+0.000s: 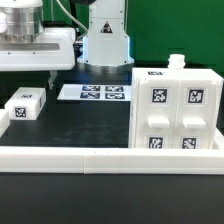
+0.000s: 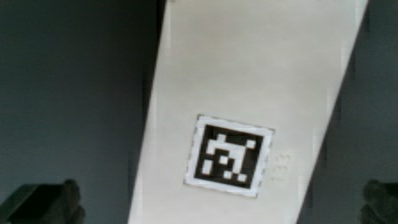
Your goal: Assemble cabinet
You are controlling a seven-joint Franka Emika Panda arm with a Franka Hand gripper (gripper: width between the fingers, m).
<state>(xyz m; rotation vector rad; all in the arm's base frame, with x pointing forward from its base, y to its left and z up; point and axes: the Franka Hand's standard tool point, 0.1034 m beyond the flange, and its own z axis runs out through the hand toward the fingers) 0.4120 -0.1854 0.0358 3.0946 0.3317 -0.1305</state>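
I think the job is partly done. The cabinet [image 1: 175, 112] stands upright on the black table [image 1: 90, 125], on the exterior view's right and close to the near edge. It looks like one big white box. Its front looks shut, so I cannot tell if anything inside is missing.

One small white block [image 1: 25, 105] lies well apart from it, over on the exterior view's left. That part is not on the cabinet yet, so I think there is more to do.

The gripper [image 2: 210, 205] hangs over the far left part of the table. In the wrist view its two dark fingers [image 2: 45, 200] are spread wide, one on each side, and they hold nothing. Under them lies the small white block [image 2: 240, 90]. I cannot tell from the pictures what part this is.

Now I count:
- There is one cabinet, with four tags on its front and one little knob [image 1: 178, 62] on top.
- There is one small white block, with two tags.
- There is one marker board [image 1: 95, 92], lying flat at the far middle with several tags.
- There is one low white wall [image 1: 110, 155] along the near edge.
- There is one arm.
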